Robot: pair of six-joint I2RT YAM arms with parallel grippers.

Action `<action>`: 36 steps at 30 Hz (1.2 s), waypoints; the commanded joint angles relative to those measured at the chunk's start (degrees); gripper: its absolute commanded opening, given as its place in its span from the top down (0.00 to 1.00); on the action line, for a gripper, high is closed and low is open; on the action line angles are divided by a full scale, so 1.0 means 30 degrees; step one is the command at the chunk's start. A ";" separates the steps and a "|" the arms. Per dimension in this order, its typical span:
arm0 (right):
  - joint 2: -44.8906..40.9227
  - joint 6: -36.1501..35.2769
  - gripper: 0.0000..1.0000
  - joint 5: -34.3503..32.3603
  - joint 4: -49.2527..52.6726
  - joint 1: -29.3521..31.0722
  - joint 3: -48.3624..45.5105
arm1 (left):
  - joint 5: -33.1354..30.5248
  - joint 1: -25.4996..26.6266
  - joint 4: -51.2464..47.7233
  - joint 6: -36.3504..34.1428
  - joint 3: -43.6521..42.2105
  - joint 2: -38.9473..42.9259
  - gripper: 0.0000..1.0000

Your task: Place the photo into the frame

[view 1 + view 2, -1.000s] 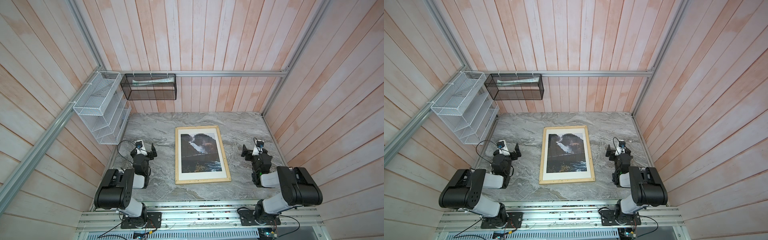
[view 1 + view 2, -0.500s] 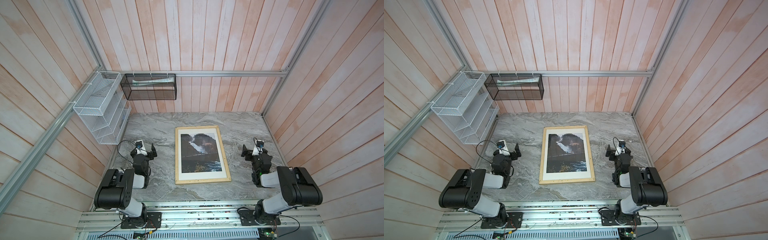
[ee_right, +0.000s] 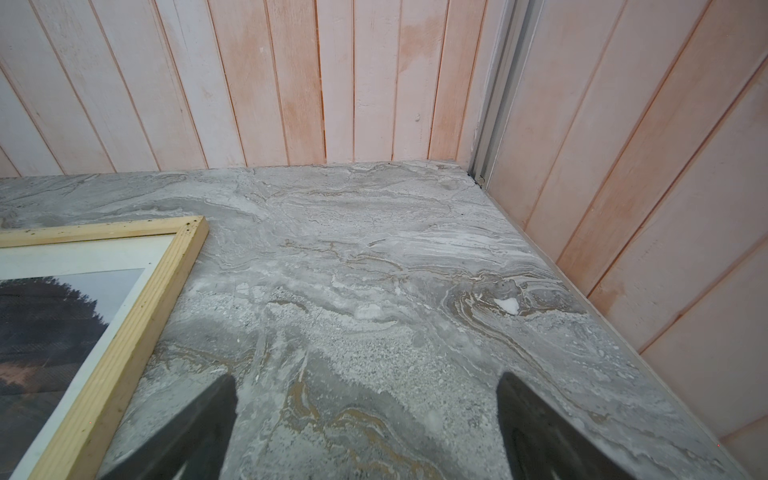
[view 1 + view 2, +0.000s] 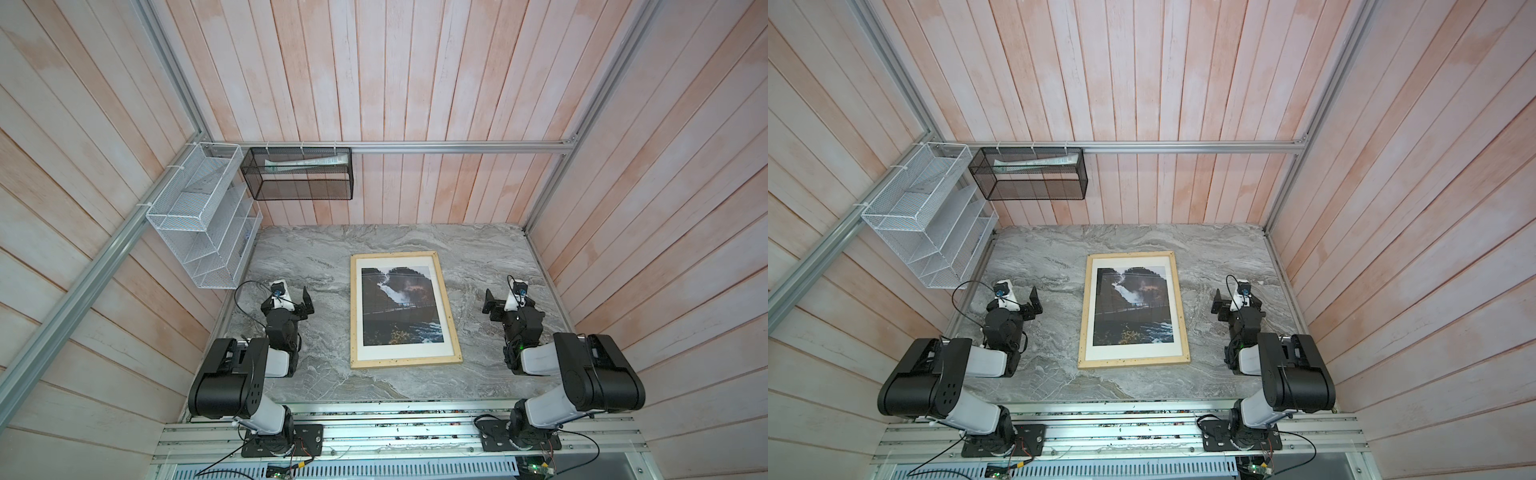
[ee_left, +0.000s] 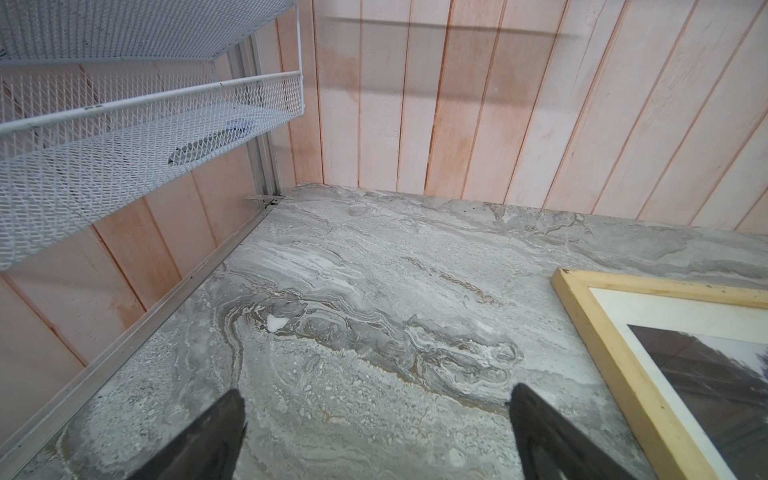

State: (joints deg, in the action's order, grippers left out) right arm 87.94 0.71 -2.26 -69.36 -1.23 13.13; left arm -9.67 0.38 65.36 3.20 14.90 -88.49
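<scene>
Nothing is seen to have shifted since the earlier frames; photo, frame and arms are found where they were. The photo [image 4: 399,309] is seen lying flat inside the frame [image 4: 405,362], bordered by a white mat [image 4: 401,352], at the middle of the tabletop [image 4: 478,266]. Its long axis runs from the robot's edge toward the back wall.

The frame is flanked by the claws. From the left claw [image 5: 376,390] it lies toward the right arm, and from the right claw [image 3: 365,376] toward the left arm. Each long rail is near one claw but untouched. Neither arm is judged nearer. Both claws are held spread wide, with nothing between the fingers.

The task is judged done, or nearly so. Should the print need seating, either long side could be reached equally.

The print is a thin sheet in dark tones. The frame is made of narrow, pale raw wood with square corners. The tabletop is faced in a grey veined stone pattern.
</scene>
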 commanded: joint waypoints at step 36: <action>-0.0339 0.0027 0.02 0.3512 0.0181 -0.1198 0.0281 | -0.0299 0.0019 -0.0035 -0.0013 0.0273 0.0081 0.00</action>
State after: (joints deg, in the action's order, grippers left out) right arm 87.79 1.23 6.31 -69.41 -4.91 12.86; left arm -9.91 0.38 65.34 3.20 14.90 -88.49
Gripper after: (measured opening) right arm 0.979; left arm 0.998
